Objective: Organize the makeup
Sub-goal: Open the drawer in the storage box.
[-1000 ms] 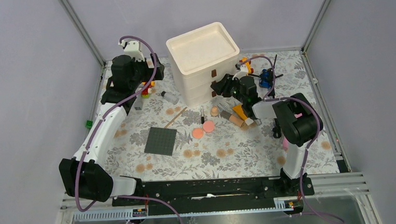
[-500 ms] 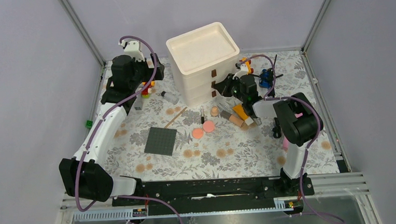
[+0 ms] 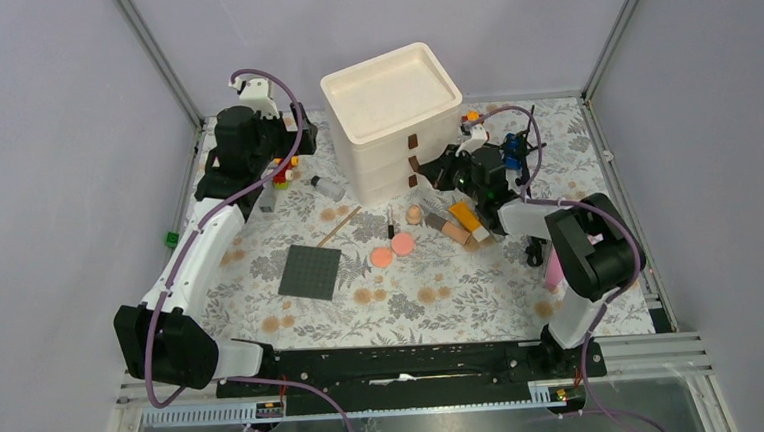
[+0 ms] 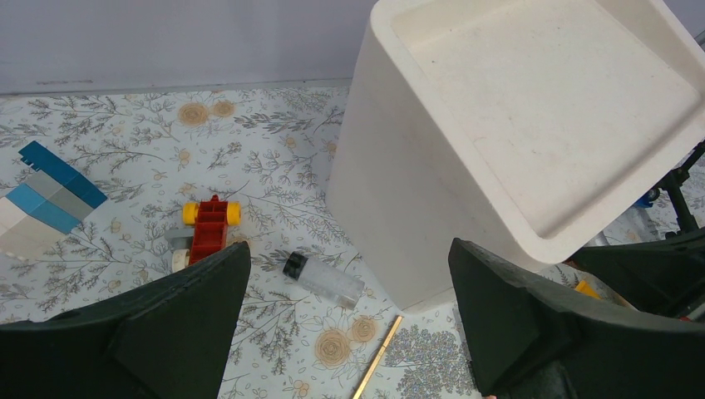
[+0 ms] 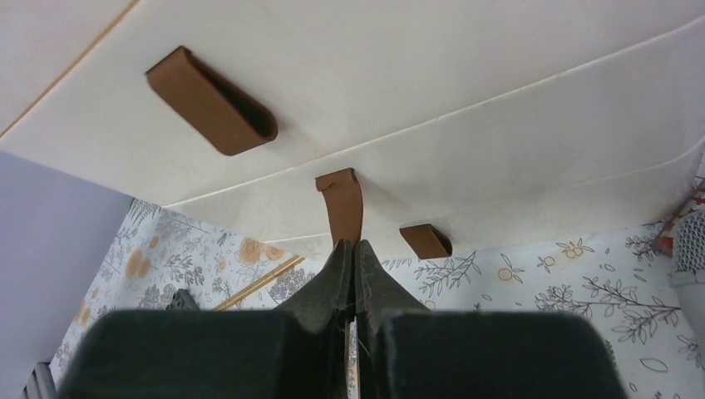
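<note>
My right gripper is shut on the brown pull tab of the middle drawer of the white drawer unit. The makeup lies on the floral mat. A clear bottle with a black cap rests left of the unit, below my open left gripper, which hovers with nothing between its fingers. Beside the bottle lies a thin gold brush. In front of the unit sit two salmon-pink discs, an orange tube, a beige tube and a dark brush.
A dark grey baseplate lies left of the discs. A red toy with yellow wheels and blue bricks sit at the back left. A blue toy stands behind the right arm. A green brick is off the mat's left edge.
My right gripper's jaws have closed onto the middle drawer's tab, and the right arm's elbow has swung out to the right. The left arm has not moved.
</note>
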You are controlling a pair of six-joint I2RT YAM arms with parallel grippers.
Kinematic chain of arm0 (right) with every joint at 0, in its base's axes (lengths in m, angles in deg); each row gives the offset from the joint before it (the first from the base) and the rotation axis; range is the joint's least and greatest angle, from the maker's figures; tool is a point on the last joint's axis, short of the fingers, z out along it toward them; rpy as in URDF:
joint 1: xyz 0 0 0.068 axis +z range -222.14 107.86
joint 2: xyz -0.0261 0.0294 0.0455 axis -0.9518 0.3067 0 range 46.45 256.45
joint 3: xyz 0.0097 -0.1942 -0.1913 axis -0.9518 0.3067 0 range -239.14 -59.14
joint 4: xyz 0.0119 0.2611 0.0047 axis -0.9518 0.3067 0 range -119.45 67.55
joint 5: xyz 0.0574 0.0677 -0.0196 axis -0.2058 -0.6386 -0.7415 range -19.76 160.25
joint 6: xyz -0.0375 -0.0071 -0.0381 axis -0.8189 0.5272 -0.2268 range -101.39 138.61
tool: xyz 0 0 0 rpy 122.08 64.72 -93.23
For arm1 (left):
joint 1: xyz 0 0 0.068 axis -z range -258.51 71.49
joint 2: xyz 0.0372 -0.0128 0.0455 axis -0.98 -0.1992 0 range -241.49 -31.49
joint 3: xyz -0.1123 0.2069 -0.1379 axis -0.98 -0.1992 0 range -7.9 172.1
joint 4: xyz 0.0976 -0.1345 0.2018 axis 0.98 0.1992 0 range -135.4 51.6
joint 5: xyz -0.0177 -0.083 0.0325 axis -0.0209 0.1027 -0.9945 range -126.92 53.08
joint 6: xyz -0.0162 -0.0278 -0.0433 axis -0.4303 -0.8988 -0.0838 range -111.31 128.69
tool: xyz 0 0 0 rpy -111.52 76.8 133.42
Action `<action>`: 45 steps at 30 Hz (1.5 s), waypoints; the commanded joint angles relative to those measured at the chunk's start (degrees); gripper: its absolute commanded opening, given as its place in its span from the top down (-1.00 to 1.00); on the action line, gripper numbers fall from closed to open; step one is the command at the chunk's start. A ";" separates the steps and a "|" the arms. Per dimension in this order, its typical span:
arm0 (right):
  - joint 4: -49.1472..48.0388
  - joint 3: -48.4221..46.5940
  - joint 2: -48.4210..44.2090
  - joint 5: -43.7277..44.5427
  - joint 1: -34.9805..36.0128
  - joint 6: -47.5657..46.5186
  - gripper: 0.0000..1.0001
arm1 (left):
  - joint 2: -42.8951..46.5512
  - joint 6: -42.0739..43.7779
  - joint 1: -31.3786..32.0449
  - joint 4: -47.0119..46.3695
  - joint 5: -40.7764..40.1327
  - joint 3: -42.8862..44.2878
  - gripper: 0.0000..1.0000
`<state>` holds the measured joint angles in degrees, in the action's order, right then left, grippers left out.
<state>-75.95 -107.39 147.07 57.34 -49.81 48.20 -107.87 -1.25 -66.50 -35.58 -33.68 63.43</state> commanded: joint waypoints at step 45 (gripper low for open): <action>19.52 22.25 -37.99 3.24 0.44 -4.71 1.00 | 0.31 0.53 0.12 -2.14 1.11 2.85 -0.98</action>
<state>-58.05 -85.97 111.66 60.70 -49.74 44.39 -107.87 -1.25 -66.50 -35.58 -33.48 63.43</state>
